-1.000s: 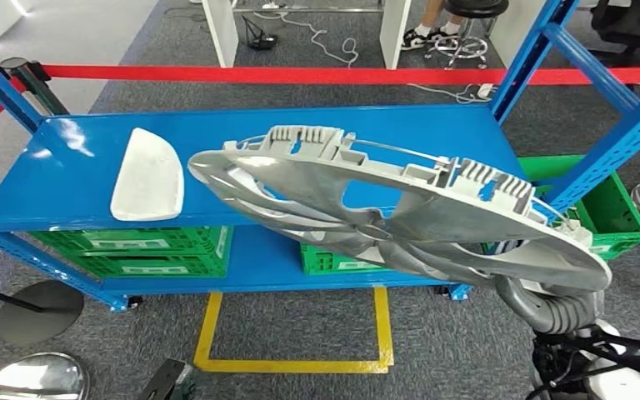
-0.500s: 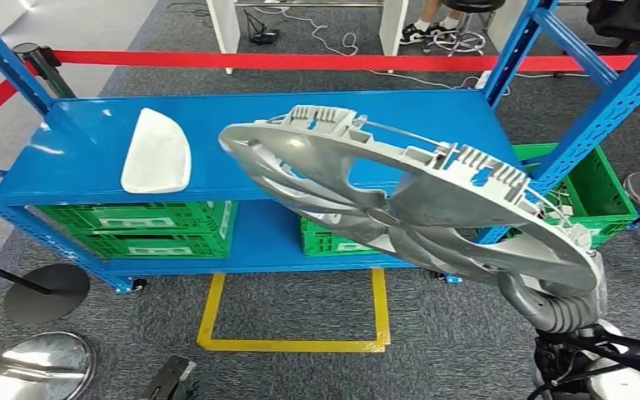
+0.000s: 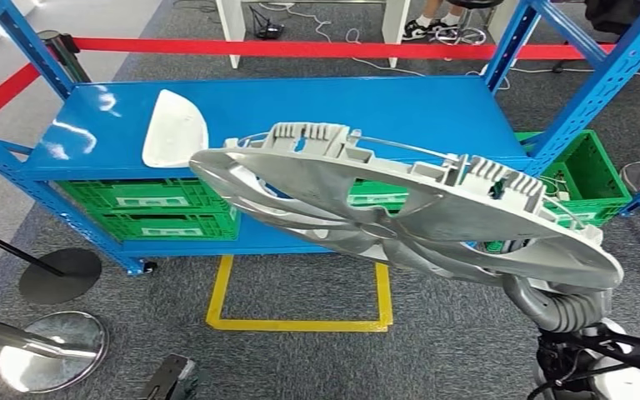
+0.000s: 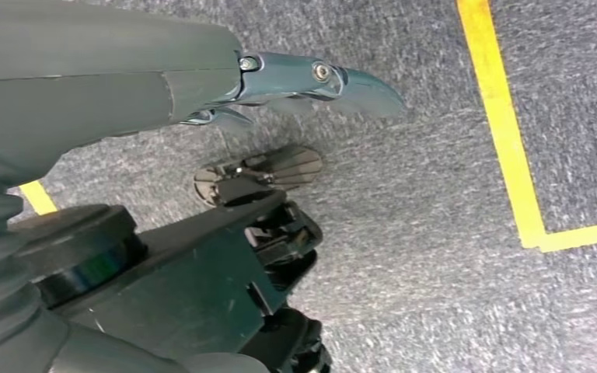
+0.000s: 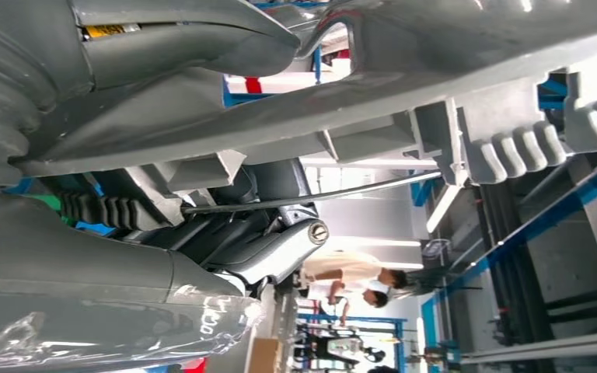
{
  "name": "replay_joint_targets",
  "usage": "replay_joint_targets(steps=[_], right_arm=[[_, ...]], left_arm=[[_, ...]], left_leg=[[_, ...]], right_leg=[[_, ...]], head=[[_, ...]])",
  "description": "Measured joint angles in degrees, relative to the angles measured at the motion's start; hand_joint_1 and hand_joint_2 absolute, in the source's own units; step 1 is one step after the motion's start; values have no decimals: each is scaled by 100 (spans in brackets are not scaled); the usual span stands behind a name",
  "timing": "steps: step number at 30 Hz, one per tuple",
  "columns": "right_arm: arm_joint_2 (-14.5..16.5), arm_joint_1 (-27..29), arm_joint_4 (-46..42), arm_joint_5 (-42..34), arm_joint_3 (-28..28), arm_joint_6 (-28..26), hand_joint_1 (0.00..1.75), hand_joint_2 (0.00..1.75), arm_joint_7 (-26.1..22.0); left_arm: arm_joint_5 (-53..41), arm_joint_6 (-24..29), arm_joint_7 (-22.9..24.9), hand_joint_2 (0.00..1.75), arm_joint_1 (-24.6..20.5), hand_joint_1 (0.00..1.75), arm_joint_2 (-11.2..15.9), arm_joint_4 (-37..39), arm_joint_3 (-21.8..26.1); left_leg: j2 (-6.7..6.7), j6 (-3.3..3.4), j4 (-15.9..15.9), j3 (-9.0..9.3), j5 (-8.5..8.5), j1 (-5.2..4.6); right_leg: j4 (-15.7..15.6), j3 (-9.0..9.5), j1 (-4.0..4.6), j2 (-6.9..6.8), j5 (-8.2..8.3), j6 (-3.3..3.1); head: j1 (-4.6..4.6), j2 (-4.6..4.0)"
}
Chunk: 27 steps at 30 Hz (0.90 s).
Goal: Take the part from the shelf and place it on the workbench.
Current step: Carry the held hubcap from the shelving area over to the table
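Note:
A large silver wheel-cover part [image 3: 400,208] hangs tilted in front of the blue shelf [image 3: 325,108], off the shelf top. My right hand [image 5: 256,241] grips it from underneath, its dark fingers hooked around the ribbed rim [image 5: 404,70]. In the head view the part hides that hand and only the right forearm [image 3: 562,312] shows. My left hand [image 4: 280,85] hangs low over the grey carpet, fingers stretched out and holding nothing.
A white curved part [image 3: 174,129] lies on the shelf top at the left. Green crates [image 3: 158,208] fill the lower level, with another [image 3: 587,179] at the right. Red barrier tape [image 3: 300,48] runs behind. A yellow floor outline [image 3: 300,323] and stanchion bases [image 3: 50,362] lie before the shelf.
The whole picture has shifted: the shelf now sits higher and farther off, so the camera has moved back. The part stays in my right hand, now clear of the shelf top.

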Motion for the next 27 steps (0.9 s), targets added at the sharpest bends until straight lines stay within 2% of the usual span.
replay_joint_targets(steps=[2, 3, 4, 5, 6, 7, 8, 9, 10, 11, 12, 13, 14, 15, 16, 18, 19, 20, 22, 23, 24, 25, 27], right_arm=[[-1, 8, -6, -7, -19, 1, 175, 175, -4], [-1, 10, -7, -9, -28, 1, 175, 175, -4], [-1, 15, -10, -9, -36, 4, 175, 175, -4], [-2, 19, -15, -10, -45, 8, 175, 175, -4], [-2, 26, -20, -10, -54, 11, 175, 175, -4], [-2, 33, -25, -10, -62, 15, 175, 175, -4], [-2, 43, -26, -10, -68, 17, 175, 175, -3], [-2, 53, -26, -9, -74, 19, 175, 175, -2], [-2, 63, -26, -8, -81, 20, 175, 175, 0], [-2, 71, -27, -6, -88, 20, 175, 175, 1], [-2, 75, -29, -3, -95, 20, 175, 175, 2], [-2, 77, -35, 2, -104, 19, 175, 175, 3], [-2, 79, -45, 7, -112, 17, 175, 175, 3], [-1, 80, -55, 13, -122, 15, 175, 175, 3], [-1, 81, -62, 23, -133, 11, 175, 175, 1], [0, 98, -67, 62, -147, -3, 175, 175, -4], [0, 110, -66, 85, -150, -13, 175, 175, -8], [0, 120, -66, 110, -152, -20, 175, 175, -11], [0, 128, -66, 145, -154, -26, 175, 175, -16], [0, 129, -66, 157, -154, -26, 175, 175, -17], [0, 133, -66, 163, -153, -24, 175, 175, -17], [0, 135, -66, 166, -153, -20, 175, 175, -17], [0, 130, -66, 168, -152, -1, 175, 175, -19]], left_arm=[[31, 1, 3, 175, 15, 0, 2, 1, 1], [33, 4, 4, 175, 26, 0, 4, 1, 1], [33, 7, 7, 175, 35, 0, 6, 2, 1], [32, 14, 9, 175, 40, 0, 8, 2, 1], [30, 20, 11, 175, 41, 0, 7, 2, 1], [28, 27, 13, 175, 38, 0, 5, 2, 1], [24, 34, 14, 175, 35, 0, 5, 2, 1], [18, 40, 14, 175, 32, 0, 5, 2, 1], [9, 46, 14, 175, 31, 0, 5, 2, 1], [-3, 52, 14, 175, 29, 0, 5, 2, 1], [-14, 57, 14, 175, 24, 0, 4, 2, 1], [-23, 62, 13, 175, 14, 0, 2, 1, 1], [-28, 67, 13, 175, 0, 0, 0, -1, 1], [-29, 74, 12, 175, -16, 0, -3, -2, 1], [-30, 83, 11, 175, -25, 0, -4, -2, 1], [-30, 102, 13, 175, -16, 0, -2, -1, 1], [-32, 108, 13, 175, -4, 0, 2, -1, 2], [-34, 111, 14, 175, 3, 0, 4, 0, 2], [-44, 113, 14, 175, 4, 0, 3, 0, 1], [-48, 114, 14, 175, 6, 0, 2, 0, 1], [-51, 118, 14, 175, 11, 0, 3, 0, 1], [-52, 122, 14, 175, 15, 0, 3, 0, 1], [-48, 132, 13, 175, 16, 0, -1, 0, 1]], left_leg=[[-4, -63, 1, -35, 67, 14], [-5, -99, 48, -74, -15, 17], [-7, -133, 176, -135, -200, 21], [-6, -166, 443, -223, -501, 32], [-4, -194, 784, -315, -816, 43], [-3, -217, 1194, -402, -1055, 57], [-2, -237, 1546, -451, -1146, 67], [-2, -248, 1744, -442, -1067, 73], [-2, -254, 1789, -358, -882, 79], [-2, -252, 1612, -175, -676, 86], [-2, -245, 1277, 101, -573, 92], [-4, -230, 820, 431, -579, 93], [-7, -205, 385, 716, -684, 91], [-12, -174, 72, 902, -801, 82], [-17, -132, -102, 972, -863, 68], [-8, -29, -137, 920, -832, 61], [0, 22, -140, 890, -792, 63], [8, 63, -143, 858, -751, 68], [11, 100, -138, 776, -681, 61], [11, 102, -134, 734, -649, 57], [11, 100, -129, 699, -622, 54], [11, 94, -123, 670, -600, 52], [8, 76, -104, 640, -573, 52]], right_leg=[[-43, -64, 5, -8, 54, -60], [-44, -116, -3, -14, 106, -111], [-47, -174, -16, -22, 176, -166], [-48, -247, -27, -29, 258, -205], [-44, -322, -27, -24, 324, -225], [-37, -419, -27, -26, 393, -233], [-27, -515, -27, -28, 456, -229], [-17, -602, -27, -31, 505, -221], [-3, -692, -28, -34, 565, -207], [10, -767, -30, -35, 617, -188], [23, -829, -27, -35, 666, -163], [45, -881, -20, -34, 708, -136], [67, -922, -12, -34, 751, -107], [81, -958, -7, -35, 798, -79], [88, -990, -10, -37, 846, -53], [122, -1071, -35, -34, 864, 0], [248, -1141, -46, -30, 756, 27], [511, -1253, -52, -27, 567, 52], [1315, -1541, -55, -25, 104, 93], [1655, -1639, -55, -25, -47, 105], [1804, -1638, -55, -25, -97, 108], [1703, -1510, -55, -26, -43, 104], [917, -970, -56, -27, 220, 82]], head=[[4, 0], [3, 0], [-5, 0], [-12, 0], [-22, 0], [-28, 0], [-28, 0], [-28, 0], [-29, 0], [-28, 0], [-29, 0], [-27, 0], [-25, 0], [-24, 0], [-22, 0], [-23, 0], [-18, 0], [-13, 0], [-3, 0], [-3, 0], [-4, 0], [-4, 0], [-4, 0]])
